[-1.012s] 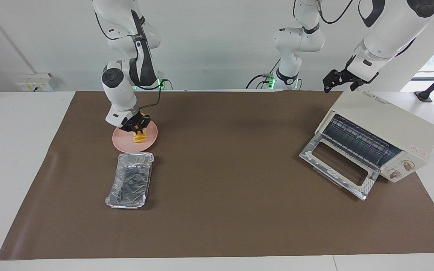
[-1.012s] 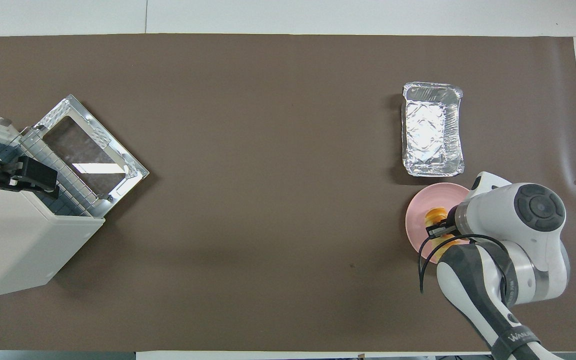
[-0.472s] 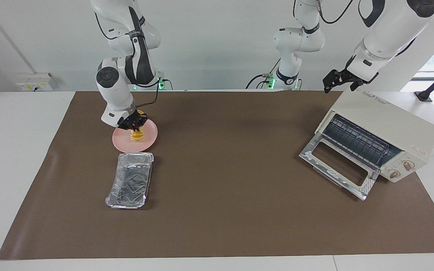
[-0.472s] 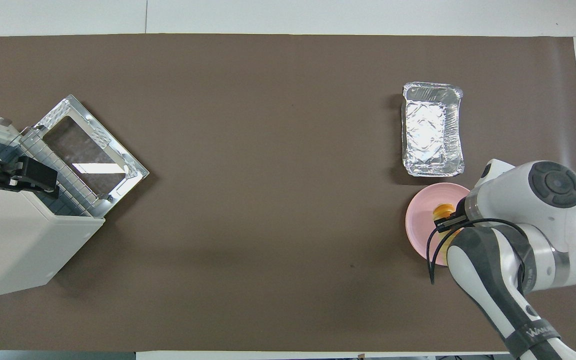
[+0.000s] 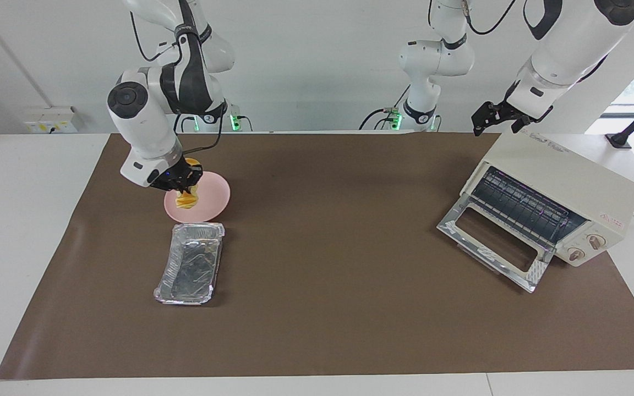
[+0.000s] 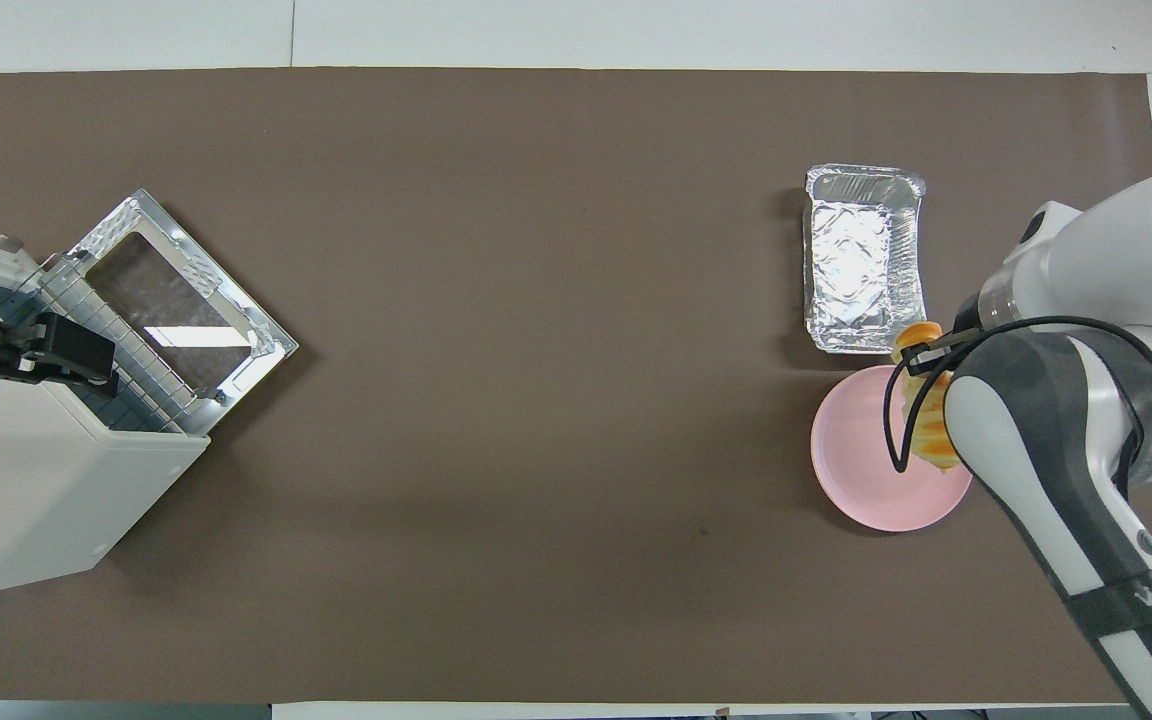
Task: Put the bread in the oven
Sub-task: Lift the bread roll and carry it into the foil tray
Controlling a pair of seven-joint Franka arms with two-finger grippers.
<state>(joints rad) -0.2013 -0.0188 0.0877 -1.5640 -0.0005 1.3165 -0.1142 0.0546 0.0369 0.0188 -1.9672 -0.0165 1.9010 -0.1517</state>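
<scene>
I can read little from here: the right arm's forearm band [image 6: 1151,603] in the overhead view carries pale lettering that looks like "WANU", its last letters cut off by the band's curve. The oven [image 5: 564,181], at the left arm's end of the table, has faint grey lettering on its top panel and a small red mark above its knobs, neither legible to me. A red-printed label on the oven's corner at the overhead view's edge is unreadable too.
</scene>
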